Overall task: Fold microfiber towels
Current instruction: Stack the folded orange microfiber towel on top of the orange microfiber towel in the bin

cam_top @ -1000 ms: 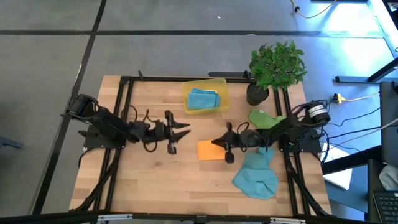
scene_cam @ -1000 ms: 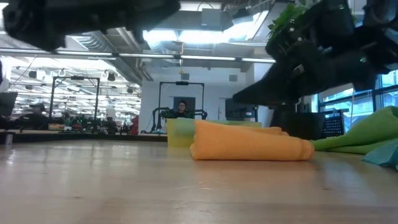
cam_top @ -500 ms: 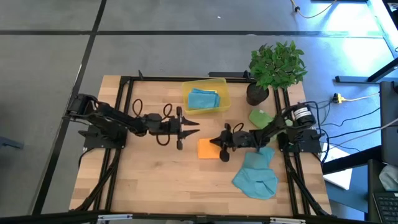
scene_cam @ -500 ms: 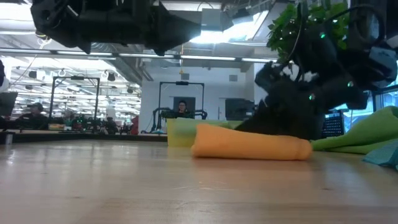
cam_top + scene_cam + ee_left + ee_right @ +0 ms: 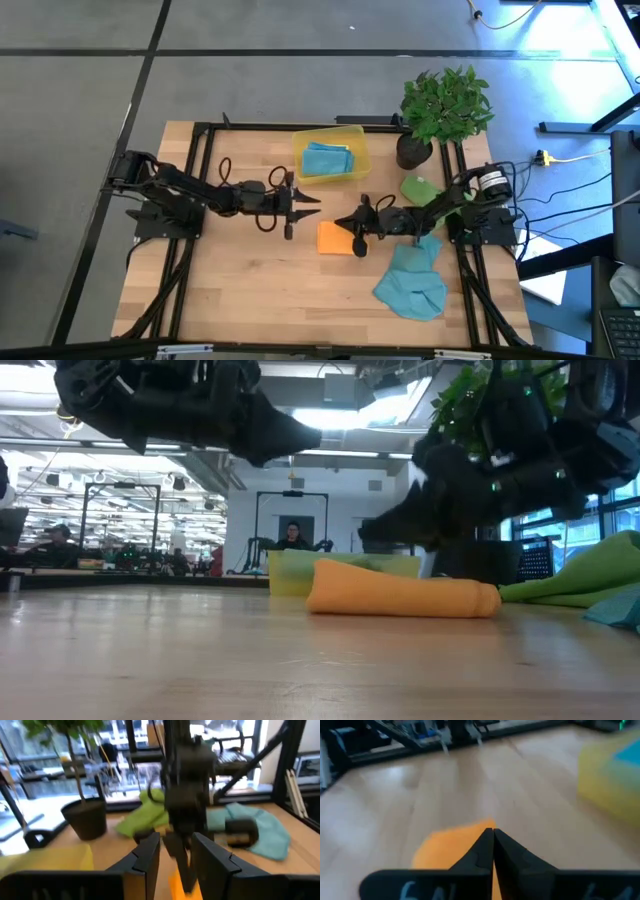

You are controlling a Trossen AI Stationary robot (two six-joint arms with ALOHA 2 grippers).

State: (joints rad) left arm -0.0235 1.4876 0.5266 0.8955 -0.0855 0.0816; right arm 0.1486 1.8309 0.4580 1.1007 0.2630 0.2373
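A folded orange towel (image 5: 335, 239) lies flat on the wooden table near its middle; it also shows in the low view (image 5: 400, 595). My right gripper (image 5: 339, 222) is shut, and its tips (image 5: 362, 535) hover just above the towel's far left part (image 5: 450, 845). My left gripper (image 5: 312, 205) stands open to the towel's left, held level above the table (image 5: 305, 438), with nothing between its fingers (image 5: 176, 840). A green towel (image 5: 424, 190) and a crumpled teal towel (image 5: 412, 282) lie under the right arm. Another teal towel (image 5: 327, 159) lies in the yellow bin.
The translucent yellow bin (image 5: 357, 150) stands at the far middle of the table. A potted plant (image 5: 440, 110) stands at the far right corner. A black frame (image 5: 200, 150) runs along the table's edges. Bare wood (image 5: 260, 290) lies near the front edge.
My left gripper has sunk, moved slightly toward the table's right and levelled out, still open. My right gripper has edged left over the orange towel, still shut. The towels have stayed where they were.
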